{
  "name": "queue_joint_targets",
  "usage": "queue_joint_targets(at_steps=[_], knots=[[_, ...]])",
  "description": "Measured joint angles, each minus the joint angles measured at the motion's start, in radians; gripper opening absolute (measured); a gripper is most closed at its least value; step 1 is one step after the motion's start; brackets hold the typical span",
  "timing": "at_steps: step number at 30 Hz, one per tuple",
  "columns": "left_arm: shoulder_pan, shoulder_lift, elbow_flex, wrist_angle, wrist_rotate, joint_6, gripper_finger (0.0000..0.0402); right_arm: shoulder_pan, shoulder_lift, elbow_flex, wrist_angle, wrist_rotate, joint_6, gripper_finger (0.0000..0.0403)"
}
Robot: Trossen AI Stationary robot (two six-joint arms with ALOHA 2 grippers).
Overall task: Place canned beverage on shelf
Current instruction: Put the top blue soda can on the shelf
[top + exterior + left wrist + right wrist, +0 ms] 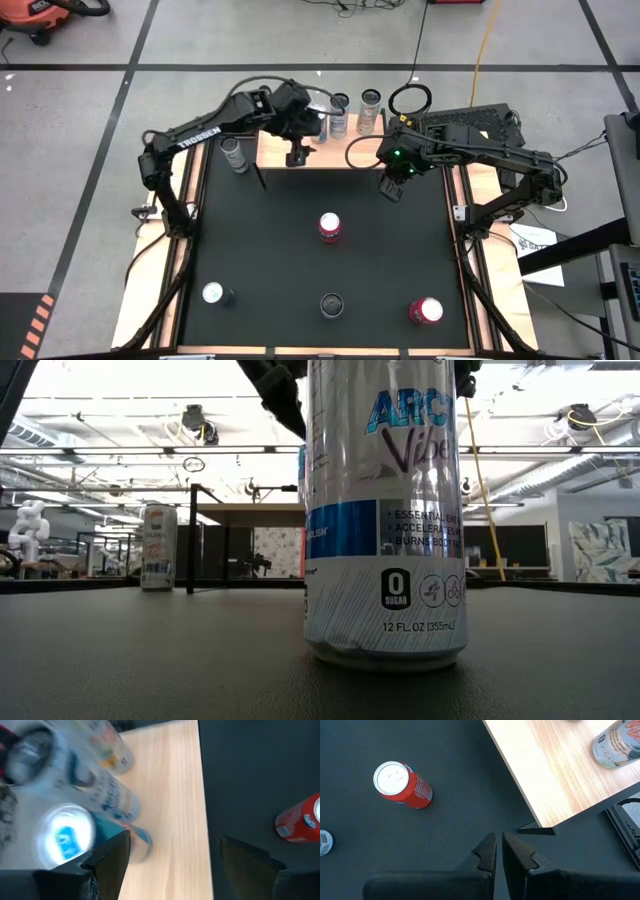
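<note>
The shelf (275, 148), a light-wood board on thin black legs, stands at the table's far middle. Several cans stand on it near its far right (340, 115); they show blurred in the left wrist view (65, 830). My left gripper (298, 152) hovers open and empty over the shelf's near edge (172, 855). My right gripper (390, 186) is shut and empty over the table just off the shelf's right near corner (499, 851). A red can (329, 227) stands upright at mid-table.
A pale can (235, 155) stands on the table left of the shelf. Near the front edge stand a white-and-blue can (213, 294), a silver can (331, 305) that fills the low view (385, 510), and another red can (425, 311).
</note>
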State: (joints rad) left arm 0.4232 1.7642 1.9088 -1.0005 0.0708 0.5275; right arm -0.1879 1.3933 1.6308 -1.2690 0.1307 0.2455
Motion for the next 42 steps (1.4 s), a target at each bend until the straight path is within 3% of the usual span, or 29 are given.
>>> queue_joint_targets(at_steps=[9, 23, 32, 37, 42], knots=[[0.022, -0.02, 0.085, 0.066, 0.007, 0.056, 0.0302, 0.0, 0.0, 0.0, 0.006, 0.0, 0.0, 0.0013], [0.13, 0.0, 0.086, 0.128, 0.052, 0.055, 0.0301, 0.0, 0.0, -0.001, 0.008, 0.0, -0.007, 0.0013], [0.175, -0.001, 0.086, 0.128, 0.134, -0.001, 0.0301, 0.0, 0.0, -0.06, 0.015, 0.0, -0.006, 0.0013], [0.223, 0.003, 0.086, 0.134, 0.247, -0.097, 0.0301, 0.0, 0.0, -0.098, 0.018, 0.0, -0.005, 0.0013], [0.234, 0.026, 0.086, 0.134, 0.25, -0.104, 0.0301, 0.0, 0.0, -0.102, 0.052, 0.0, -0.005, 0.0013]])
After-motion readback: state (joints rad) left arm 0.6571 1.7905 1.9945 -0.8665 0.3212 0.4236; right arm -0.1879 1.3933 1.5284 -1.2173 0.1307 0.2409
